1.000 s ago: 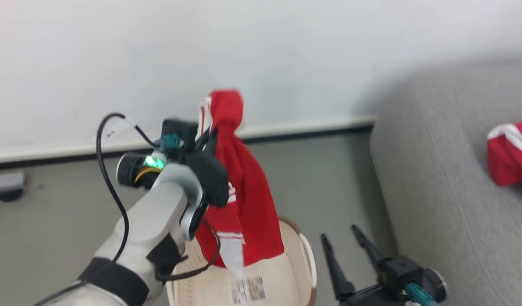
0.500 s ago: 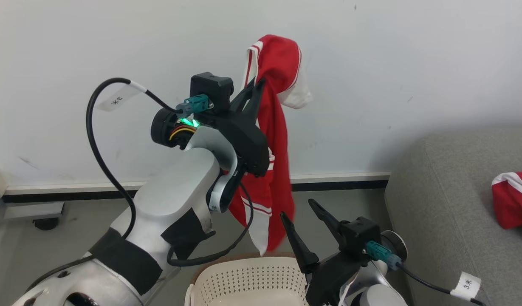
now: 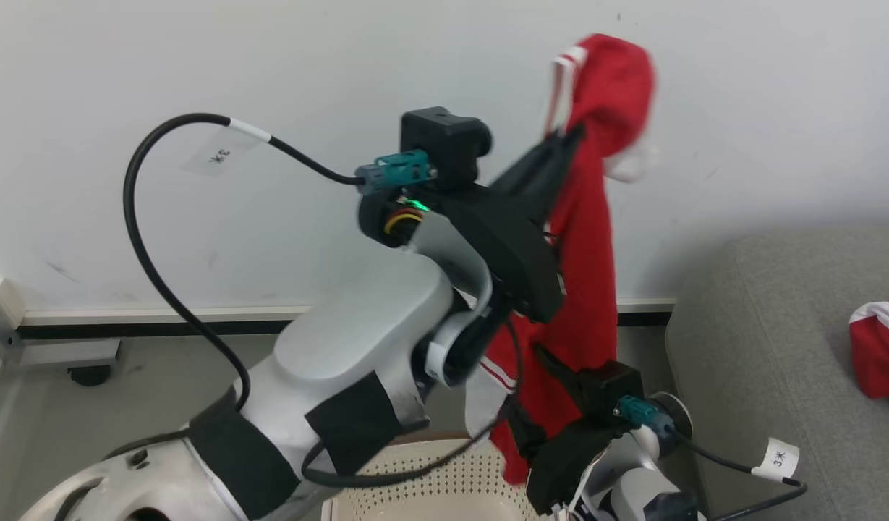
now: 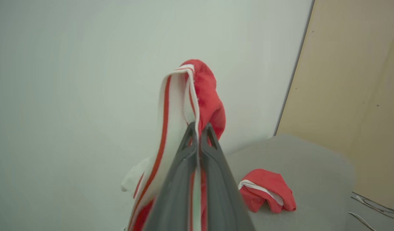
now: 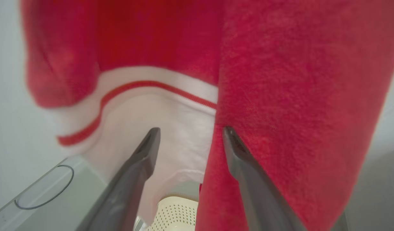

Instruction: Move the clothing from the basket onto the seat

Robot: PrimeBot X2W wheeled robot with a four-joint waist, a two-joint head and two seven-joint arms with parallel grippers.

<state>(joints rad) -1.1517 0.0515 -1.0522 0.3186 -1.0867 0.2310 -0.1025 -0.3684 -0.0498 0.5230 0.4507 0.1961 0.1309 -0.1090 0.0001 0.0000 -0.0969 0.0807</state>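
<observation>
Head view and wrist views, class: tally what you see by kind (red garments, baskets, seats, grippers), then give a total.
Red garments: 2 (hanging garment, lying garment on the seat)
Baskets: 1 (basket)
Seats: 1 (seat)
Grippers: 2 (left gripper shut on the hanging garment, right gripper open)
Total: 6

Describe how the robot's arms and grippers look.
The left arm is a pale grey shell with black bands. A black cable with a white tag loops to a teal plug beside a green light. The left gripper and right gripper have long, dark, tapering fingers.
</observation>
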